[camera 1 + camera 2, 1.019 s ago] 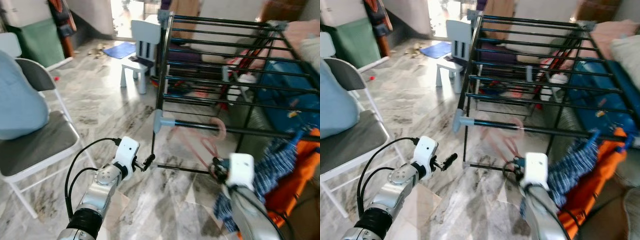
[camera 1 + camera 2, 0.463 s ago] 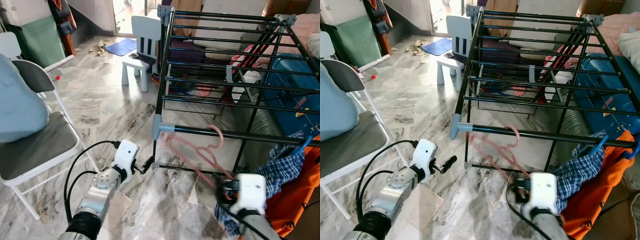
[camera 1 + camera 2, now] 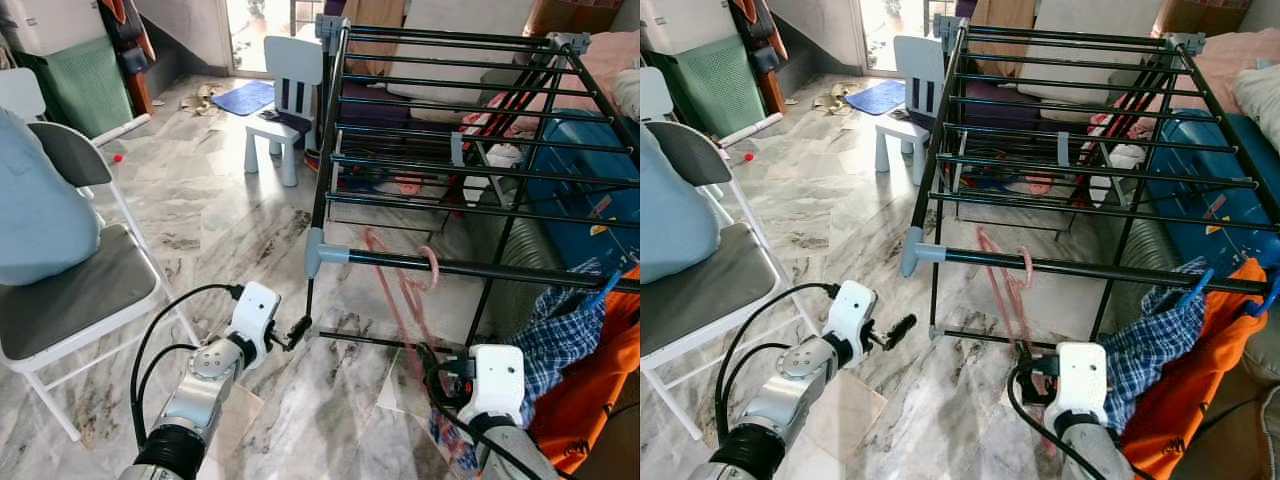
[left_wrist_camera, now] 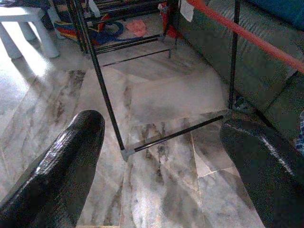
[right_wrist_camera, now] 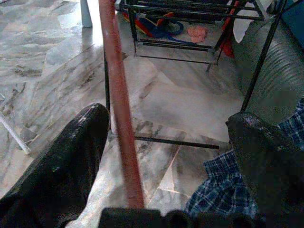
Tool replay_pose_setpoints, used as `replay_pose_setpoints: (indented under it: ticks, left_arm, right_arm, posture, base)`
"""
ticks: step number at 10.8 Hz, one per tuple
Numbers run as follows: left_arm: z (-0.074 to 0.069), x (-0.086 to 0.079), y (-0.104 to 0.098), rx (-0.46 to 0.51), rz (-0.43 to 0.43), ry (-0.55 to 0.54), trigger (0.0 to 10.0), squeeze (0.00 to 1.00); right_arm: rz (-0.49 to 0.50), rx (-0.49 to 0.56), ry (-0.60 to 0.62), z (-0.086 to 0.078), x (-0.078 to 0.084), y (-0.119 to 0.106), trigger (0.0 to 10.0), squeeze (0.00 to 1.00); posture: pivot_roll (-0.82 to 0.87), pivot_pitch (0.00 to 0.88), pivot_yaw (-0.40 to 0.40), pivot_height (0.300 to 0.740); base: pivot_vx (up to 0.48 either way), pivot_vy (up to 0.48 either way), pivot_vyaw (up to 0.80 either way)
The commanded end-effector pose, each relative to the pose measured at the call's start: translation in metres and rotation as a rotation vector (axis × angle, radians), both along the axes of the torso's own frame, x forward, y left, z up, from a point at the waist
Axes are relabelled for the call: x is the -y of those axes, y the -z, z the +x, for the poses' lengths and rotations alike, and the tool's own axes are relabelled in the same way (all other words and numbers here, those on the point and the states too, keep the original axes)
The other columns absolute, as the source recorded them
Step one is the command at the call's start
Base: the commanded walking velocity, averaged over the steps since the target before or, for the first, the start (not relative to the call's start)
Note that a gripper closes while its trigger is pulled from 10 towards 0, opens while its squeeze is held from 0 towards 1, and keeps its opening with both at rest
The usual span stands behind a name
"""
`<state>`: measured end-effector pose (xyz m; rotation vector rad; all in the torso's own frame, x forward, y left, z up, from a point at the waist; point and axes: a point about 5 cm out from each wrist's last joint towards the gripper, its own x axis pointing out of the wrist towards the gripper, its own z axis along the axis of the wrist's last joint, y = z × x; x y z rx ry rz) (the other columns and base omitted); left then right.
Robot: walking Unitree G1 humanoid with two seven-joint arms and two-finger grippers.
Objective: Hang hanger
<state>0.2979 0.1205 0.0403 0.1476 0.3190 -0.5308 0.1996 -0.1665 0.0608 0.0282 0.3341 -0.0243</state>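
Pink plastic hanger (image 3: 408, 290) hooked over the front bar of the black metal drying rack (image 3: 450, 100), hanging down between the spread jaws of the right gripper (image 5: 166, 156), not clamped. Left gripper (image 3: 292, 333) low beside the rack's corner leg, jaws apart around nothing, marble floor (image 4: 156, 118) beyond

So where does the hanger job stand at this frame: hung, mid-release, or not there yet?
Done: the pink hanger has its hook over the drying rack's front rail and hangs down from it. In hand: the right gripper is open, with the hanger's bar between its fingers, near one of them. Left: draw that arm clear. The left gripper is open, beside the rack's leg.
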Motion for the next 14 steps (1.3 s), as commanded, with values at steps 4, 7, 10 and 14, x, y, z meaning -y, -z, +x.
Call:
replay_pose_setpoints:
  ticks: [4,7,10,14]
  left_arm:
    - [0.001,0.002,-0.003,0.015,-0.014,0.012,10.0,0.00]
    - [-0.002,0.005,0.000,0.006,-0.010,0.021,10.0,0.00]
    - [-0.003,0.004,-0.002,0.009,-0.026,0.030,10.0,0.00]
    - [-0.001,0.008,-0.002,0.003,-0.010,0.048,10.0,0.00]
  right_arm:
    - [0.087,0.138,-0.036,-0.006,-0.007,-0.029,10.0,1.00]
    - [0.139,0.114,-0.127,-0.016,-0.016,-0.031,10.0,1.00]
    - [0.121,0.122,-0.138,-0.032,-0.009,-0.036,10.0,0.00]
    - [0.073,0.141,-0.025,-0.023,0.002,-0.033,10.0,0.00]
  posture:
    - [0.04,0.000,-0.040,0.740]
    - [0.03,0.000,-0.039,0.740]
    - [0.03,0.000,-0.040,0.740]
    - [0.03,0.000,-0.042,0.740]
  base:
    - [0.000,0.000,0.00]
    - [0.000,0.000,0.00]
    - [0.000,0.000,0.00]
    - [-0.171,-0.063,0.00]
